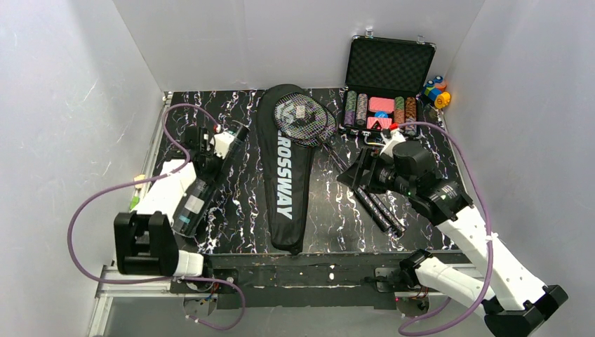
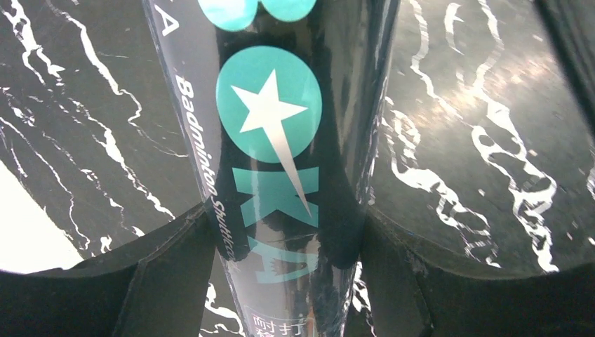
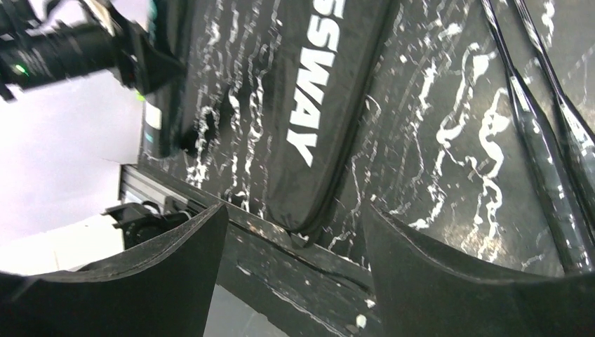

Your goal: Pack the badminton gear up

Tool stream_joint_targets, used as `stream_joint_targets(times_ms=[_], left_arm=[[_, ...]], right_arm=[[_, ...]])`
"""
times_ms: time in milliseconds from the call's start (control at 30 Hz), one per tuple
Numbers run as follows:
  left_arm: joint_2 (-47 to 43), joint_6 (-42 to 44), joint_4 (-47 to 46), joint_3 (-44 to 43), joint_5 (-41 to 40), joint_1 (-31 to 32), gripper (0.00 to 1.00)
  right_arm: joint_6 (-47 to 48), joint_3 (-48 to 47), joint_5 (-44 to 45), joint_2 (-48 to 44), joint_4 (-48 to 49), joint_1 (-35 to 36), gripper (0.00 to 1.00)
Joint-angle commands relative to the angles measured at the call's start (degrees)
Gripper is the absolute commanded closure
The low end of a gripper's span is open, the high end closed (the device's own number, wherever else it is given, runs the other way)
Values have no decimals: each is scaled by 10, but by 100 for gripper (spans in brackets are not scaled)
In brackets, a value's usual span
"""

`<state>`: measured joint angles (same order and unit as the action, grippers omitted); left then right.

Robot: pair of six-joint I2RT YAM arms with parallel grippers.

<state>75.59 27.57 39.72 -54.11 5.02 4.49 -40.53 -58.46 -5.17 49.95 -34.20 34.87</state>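
- Left claw [image 2: 286,219] clamps the tube [image 2: 270,140] by the counter's [image 1: 326,210] left edge.
- Right claw [image 3: 295,210] gapes wide, empty; racquets [image 3: 544,147] lie just beside it, bag [image 3: 326,98] mid-counter.

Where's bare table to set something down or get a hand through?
Free: strip between tube and bag; wider patch between bag and racquet handles. Crowded: far right, around poker case, racquet heads and right gripper.

Black marble table [image 1: 330,210]: bag [image 1: 281,175], racquets [image 1: 302,118], chip case [image 1: 386,105].
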Motion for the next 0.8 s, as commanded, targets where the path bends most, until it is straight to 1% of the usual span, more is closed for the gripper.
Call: stream_joint_targets(times_ms=[0,100,167,233,400,500,533,567,633,667,700,767], left_arm=[[46,-23,-21,-46,-27,-17,100],[83,-21,-29,-57,-40,-18,100],[112,-26,-34,-63,-42,-20,97],[135,-32,-42,-64,-64,-24,93],[182,-35,-59,-67,-77,-38,81],[197,-38,-59,-76,-82,-41,71],[198,-40,-59,-79,-81,-41,66],[195,-40,-59,-82,-79,-41,56],[184,-41,-53,-90,-74,-41,34],[174,-41,-45,-95,-70,-41,30],[162,-41,-34,-105,-63,-41,23],[128,-46,-11,-122,-34,-41,4]], right_arm=[[-14,35,13,-22,-16,-3,21],[-22,54,14,-28,-19,-3,21],[-26,63,15,-28,-23,-3,21],[-28,67,15,-25,-27,-3,20],[-23,58,21,-9,-42,-4,20],[-16,45,25,6,-50,-5,18],[-14,40,26,12,-52,-6,18],[-9,34,27,19,-52,-7,18],[-2,24,29,35,-55,-9,17],[4,17,29,45,-57,-11,16],[10,9,31,55,-59,-15,15],[22,-6,32,76,-61,-23,14]])
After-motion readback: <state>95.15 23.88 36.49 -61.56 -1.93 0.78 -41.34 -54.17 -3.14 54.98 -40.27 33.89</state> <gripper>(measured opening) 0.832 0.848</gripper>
